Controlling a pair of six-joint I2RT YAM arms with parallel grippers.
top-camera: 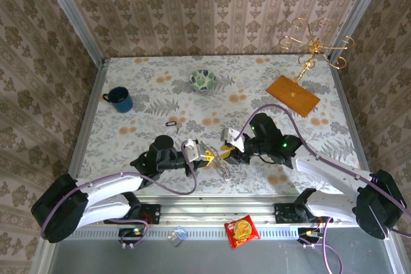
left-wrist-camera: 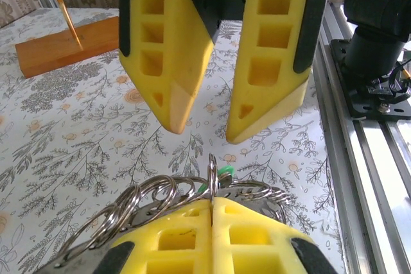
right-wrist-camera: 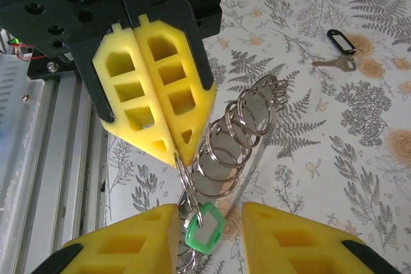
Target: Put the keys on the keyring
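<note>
A keyring made of several silvery split rings linked in a short chain hangs above the worktop, near its near edge and about midway between left and right. A green-headed key hangs partway along the chain; its blade cannot be made out.

The left pincer has its yellow fingers pressed together, pinching the keyring at their tips. In the left wrist view the same pincer shows the rings fanning out to both sides of its closed tips, with the green head just past them.

The right pincer faces it from the right with its fingers spread. The green-headed key sits in the gap between them, close to one finger; whether it touches cannot be told. Seen from the left wrist, the right pincer hangs just above the rings, jaws apart.

From overhead, the left pincer and right pincer meet tip to tip, the keyring between them.

Further back and to the left, a silvery key with a dark tag lies flat on the worktop, well apart from the pincers. A blue mug stands far left, a small patterned bowl far centre, and a wooden base with a gold stand far right. A red snack packet lies on the near rail
</note>
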